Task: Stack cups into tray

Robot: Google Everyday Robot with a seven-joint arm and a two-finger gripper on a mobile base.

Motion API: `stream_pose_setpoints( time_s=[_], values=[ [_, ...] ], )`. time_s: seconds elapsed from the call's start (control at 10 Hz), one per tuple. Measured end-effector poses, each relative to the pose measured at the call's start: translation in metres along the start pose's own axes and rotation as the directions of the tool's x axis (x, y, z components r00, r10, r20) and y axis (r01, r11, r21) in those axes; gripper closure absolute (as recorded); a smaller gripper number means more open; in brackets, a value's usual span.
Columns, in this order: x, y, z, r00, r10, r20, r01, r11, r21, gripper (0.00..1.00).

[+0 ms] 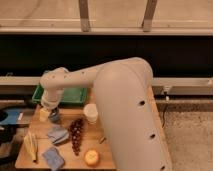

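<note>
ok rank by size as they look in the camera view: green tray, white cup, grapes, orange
1. green tray, though the arm hides part of it
2. grapes
3. white cup and orange look alike; the orange is nearer the camera, so unranked

The hand hangs at the table's left edge.

No legible text, labels or numbers anywhere.
</note>
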Motion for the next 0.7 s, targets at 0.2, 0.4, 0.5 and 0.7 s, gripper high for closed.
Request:
stream_pose_setpoints(
  time_s=[0.2,0.4,0.5,0.7],
  values=[
    [-0.001,0.002,0.010,1.000,0.000,0.006,0.000,1.000,-0.018,0.34],
    [-0.001,0.005,0.018,1.000,0.000,0.009,0.000,0.999,-0.036,0.34],
    [0.000,0.005,0.028,1.000,0.004,0.009,-0.003,0.999,-0.053,0.34],
    [0.007,0.003,0.046,1.000,0.017,0.014,-0.015,0.996,-0.084,0.34]
  ],
)
